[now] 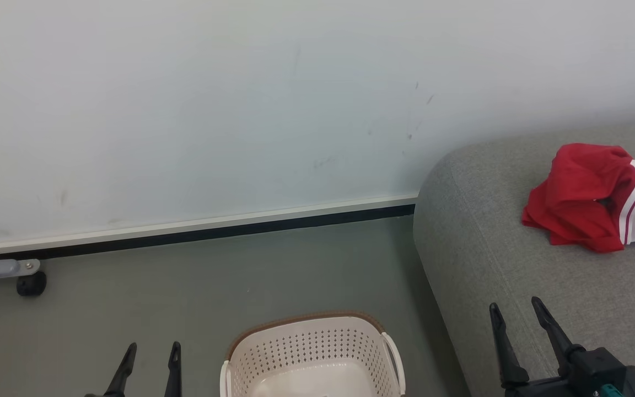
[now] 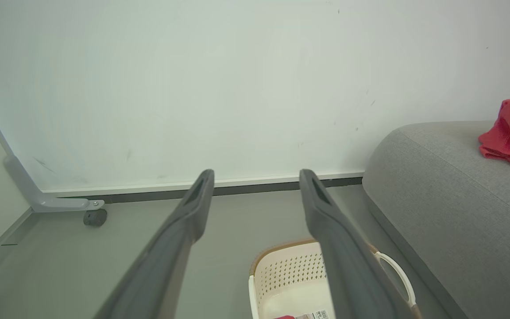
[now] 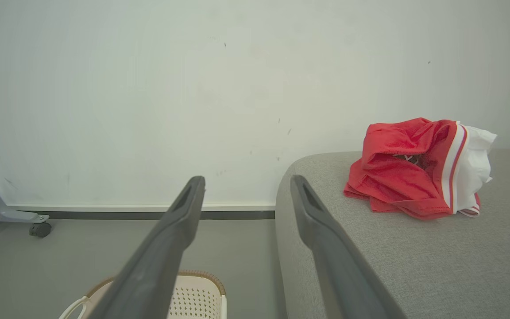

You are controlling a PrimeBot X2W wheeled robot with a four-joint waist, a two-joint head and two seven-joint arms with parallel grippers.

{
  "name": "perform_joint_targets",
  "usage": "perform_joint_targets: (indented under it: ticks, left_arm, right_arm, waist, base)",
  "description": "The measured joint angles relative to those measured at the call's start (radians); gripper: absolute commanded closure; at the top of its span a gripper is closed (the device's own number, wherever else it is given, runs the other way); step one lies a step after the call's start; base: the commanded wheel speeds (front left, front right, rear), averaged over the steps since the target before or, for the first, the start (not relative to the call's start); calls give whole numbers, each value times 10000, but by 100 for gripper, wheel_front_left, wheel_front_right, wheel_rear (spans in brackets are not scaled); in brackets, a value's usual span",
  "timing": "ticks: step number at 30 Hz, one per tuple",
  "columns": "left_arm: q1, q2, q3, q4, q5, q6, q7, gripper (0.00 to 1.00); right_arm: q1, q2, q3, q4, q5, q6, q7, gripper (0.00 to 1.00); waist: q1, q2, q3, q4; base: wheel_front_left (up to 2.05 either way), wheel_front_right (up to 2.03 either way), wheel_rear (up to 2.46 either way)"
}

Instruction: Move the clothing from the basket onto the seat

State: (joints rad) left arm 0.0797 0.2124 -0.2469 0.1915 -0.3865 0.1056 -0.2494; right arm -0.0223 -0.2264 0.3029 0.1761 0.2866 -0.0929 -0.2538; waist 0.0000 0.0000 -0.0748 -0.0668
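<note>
**Red clothing on seat, both grippers open and empty**

Clothing: one crumpled heap of red clothing with a white, red-striped band lies on top of the grey seat, towards the wall side and clear of the seat's rounded corner.

Right gripper: fingers spread apart, nothing between them. It hovers over the seat's near part. The clothing lies ahead of the fingertips and off to the right, well apart from them, with no contact.

Left gripper: fingers parted, nothing held. It stands over the floor, just left of the basket. The clothing is far off to its right, beyond the basket and the seat's edge.

Basket: sits upright on the floor between the two grippers, beside the seat's side. In the left wrist view, a sliver of red and a printed label show on the basket's bottom at the frame edge. What they belong to cannot be told.

Surroundings: a pale wall with a dark base strip, and a grey bracket with a black castor at the far left.
</note>
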Motion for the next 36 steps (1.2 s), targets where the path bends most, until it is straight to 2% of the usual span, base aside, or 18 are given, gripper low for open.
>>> perform_joint_targets:
  ticks: [9, 36]
  left_arm:
    - [273, 33, 458, -378, 52, 90, 0, 0]
    - [411, -173, 826, -673, 280, 100, -2, 0]
  right_arm:
    - [389, 15, -125, -821, -148, -98, 0, 0]
    - [744, 113, -167, -1338, -234, -142, 0, 0]
  waist:
    - [0, 0, 68, -5]
    - [0, 0, 155, -31]
  base:
    - [0, 0, 0]
    - [0, 0, 0]
